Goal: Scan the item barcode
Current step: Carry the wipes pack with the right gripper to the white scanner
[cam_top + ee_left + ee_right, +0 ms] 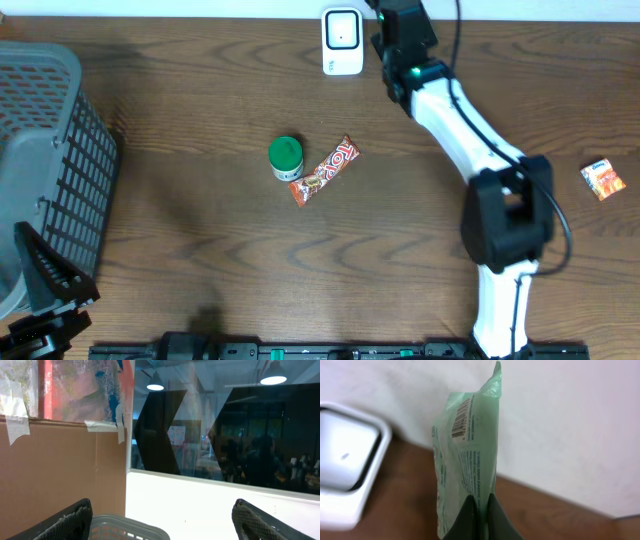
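Over wood-grain table (200,225), right gripper (481,504) pinches crinkly green pouch (470,445).

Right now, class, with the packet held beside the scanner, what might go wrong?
1. The right pincer grips the green packet by one thin edge only, so the soft packet may slip or flop over.
2. The barcode sits at the packet's far end and may not squarely face the scanner, so the read could miss.
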Motion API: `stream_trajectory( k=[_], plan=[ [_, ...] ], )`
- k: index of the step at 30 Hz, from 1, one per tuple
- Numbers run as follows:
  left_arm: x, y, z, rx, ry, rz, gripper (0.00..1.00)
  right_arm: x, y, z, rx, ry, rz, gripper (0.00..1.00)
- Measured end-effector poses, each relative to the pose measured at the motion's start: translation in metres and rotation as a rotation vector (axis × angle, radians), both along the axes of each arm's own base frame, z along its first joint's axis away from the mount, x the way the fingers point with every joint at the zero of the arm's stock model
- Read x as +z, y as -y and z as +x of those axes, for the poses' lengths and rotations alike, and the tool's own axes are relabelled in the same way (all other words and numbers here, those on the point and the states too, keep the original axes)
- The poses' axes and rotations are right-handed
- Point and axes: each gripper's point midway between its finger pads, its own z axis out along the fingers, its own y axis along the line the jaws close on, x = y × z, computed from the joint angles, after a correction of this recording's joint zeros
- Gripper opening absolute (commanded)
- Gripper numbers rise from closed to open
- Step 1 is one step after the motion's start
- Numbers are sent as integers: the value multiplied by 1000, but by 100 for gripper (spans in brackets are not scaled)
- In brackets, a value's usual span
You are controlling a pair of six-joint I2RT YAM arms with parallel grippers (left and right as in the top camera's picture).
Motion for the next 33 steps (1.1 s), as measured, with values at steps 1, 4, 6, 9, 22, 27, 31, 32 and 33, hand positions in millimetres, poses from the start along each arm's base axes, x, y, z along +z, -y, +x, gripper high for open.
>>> stream_trajectory(
  k=[1, 4, 6, 9, 22, 27, 31, 32, 33],
  plan=[
    [0, 0, 0, 0, -1, 0, 89, -1, -1, 8, -8, 14, -31, 1],
    [-1, 0, 0, 0, -3, 0, 89, -14, -13, 27, -18, 47, -156, 1],
    [-2, 0, 1, 0, -9, 0, 89, -23, -26, 33, -10, 65, -250, 1],
    [-4, 0, 2, 0, -19, 1, 89, -40, -48, 36, 19, 75, -403, 1],
    [-12, 0, 5, 0, -56, 3, 89, -118, -70, 12, 87, -185, -1067, 1],
    [-13, 0, 5, 0, -61, 3, 89, -121, -58, 5, 59, -278, -1192, 1],
    [-13, 0, 5, 0, -61, 3, 89, -119, -56, 3, 47, -298, -1222, 1],
    [-13, 0, 5, 0, -61, 3, 89, -119, -56, 2, 43, -300, -1224, 1],
    [-13, 0, 5, 0, -61, 3, 89, -118, -57, 2, 42, -298, -1224, 1]
  ],
)
